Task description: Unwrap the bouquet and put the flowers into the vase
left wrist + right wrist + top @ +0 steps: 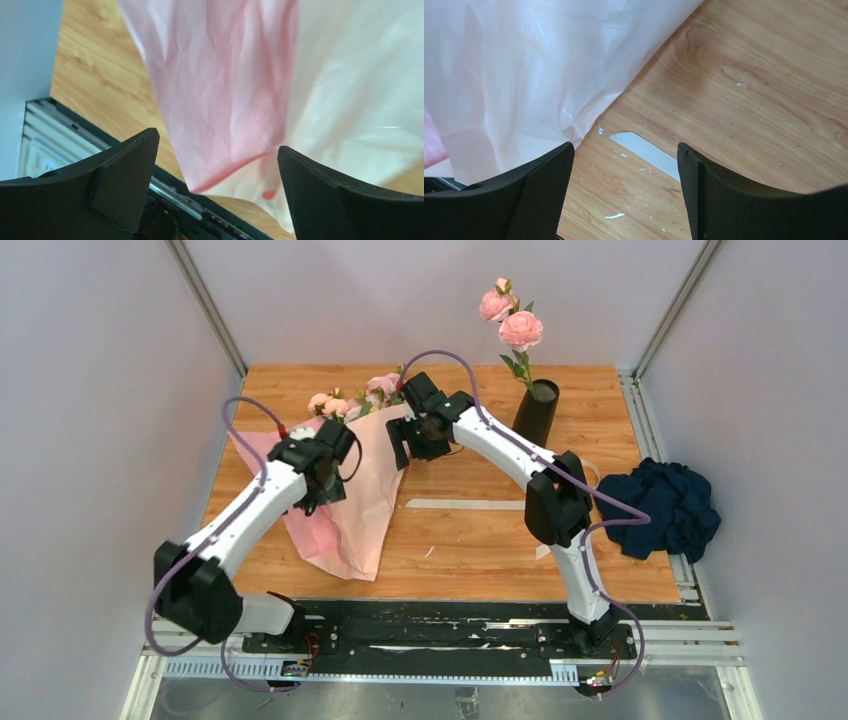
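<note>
table [470, 540]: wood-grain surface, smooth, low sheen.
wrapping paper [320, 85]: thin, crinkled, pale pink, faintly glossy, part translucent.
vase [537, 412]: matt black.
cloth [665, 505], right: dark blue, rumpled, soft.
right gripper [625, 147]: matt black fingers [539, 195], finely textured faces.

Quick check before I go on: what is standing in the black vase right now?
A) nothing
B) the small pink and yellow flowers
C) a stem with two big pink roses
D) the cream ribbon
C: the vase holds only the stem with two big pink roses, while the small flowers lie at the top of the pink wrapping paper.
</note>
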`<state>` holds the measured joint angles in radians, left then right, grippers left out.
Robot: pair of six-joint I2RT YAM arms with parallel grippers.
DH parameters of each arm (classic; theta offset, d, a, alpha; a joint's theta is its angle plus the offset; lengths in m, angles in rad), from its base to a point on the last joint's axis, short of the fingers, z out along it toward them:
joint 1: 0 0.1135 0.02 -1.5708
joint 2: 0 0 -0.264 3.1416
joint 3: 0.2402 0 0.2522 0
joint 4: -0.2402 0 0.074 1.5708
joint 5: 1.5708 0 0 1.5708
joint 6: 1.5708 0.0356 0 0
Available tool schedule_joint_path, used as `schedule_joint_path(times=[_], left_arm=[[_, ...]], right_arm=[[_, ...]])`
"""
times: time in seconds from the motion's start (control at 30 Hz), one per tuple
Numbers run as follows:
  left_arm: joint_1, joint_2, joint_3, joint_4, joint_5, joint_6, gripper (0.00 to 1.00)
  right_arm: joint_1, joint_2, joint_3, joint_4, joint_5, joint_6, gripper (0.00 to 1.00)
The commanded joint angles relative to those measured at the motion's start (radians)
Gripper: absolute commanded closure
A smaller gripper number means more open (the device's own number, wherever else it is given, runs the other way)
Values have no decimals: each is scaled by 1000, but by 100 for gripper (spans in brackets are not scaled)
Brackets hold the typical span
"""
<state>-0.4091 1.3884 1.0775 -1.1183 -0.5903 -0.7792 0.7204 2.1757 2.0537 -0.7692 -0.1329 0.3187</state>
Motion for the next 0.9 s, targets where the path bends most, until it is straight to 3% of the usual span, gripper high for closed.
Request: schedule_joint_path(times=[0.0, 0.2, 0.27, 0.47, 0.57, 0.63, 0.77, 0.87], left_arm=[[0, -127, 183, -134, -76, -18, 0], [0, -103, 323, -142, -10, 14, 0], [0, -38, 284, -115, 24, 29, 0], [51, 71, 40, 182, 293, 124, 0], [73, 110, -30, 254, 315, 133, 0], [79, 135, -48, 274, 298, 140, 0], [100, 191, -64, 332, 289, 167, 0], [108, 249, -46, 377, 298, 198, 0]], right_arm=[[-5, -9, -56, -24, -41, -19, 21], [-1, 79, 23, -25, -110, -18, 21], [2, 108, 66, -25, -139, -21, 21], [3, 217, 149, -24, -191, -3, 24], [5, 253, 159, -17, -207, -9, 28], [4, 265, 148, -12, -198, -13, 38], [4, 257, 101, 26, -155, -22, 72], [-2, 258, 99, 52, -141, -19, 87]])
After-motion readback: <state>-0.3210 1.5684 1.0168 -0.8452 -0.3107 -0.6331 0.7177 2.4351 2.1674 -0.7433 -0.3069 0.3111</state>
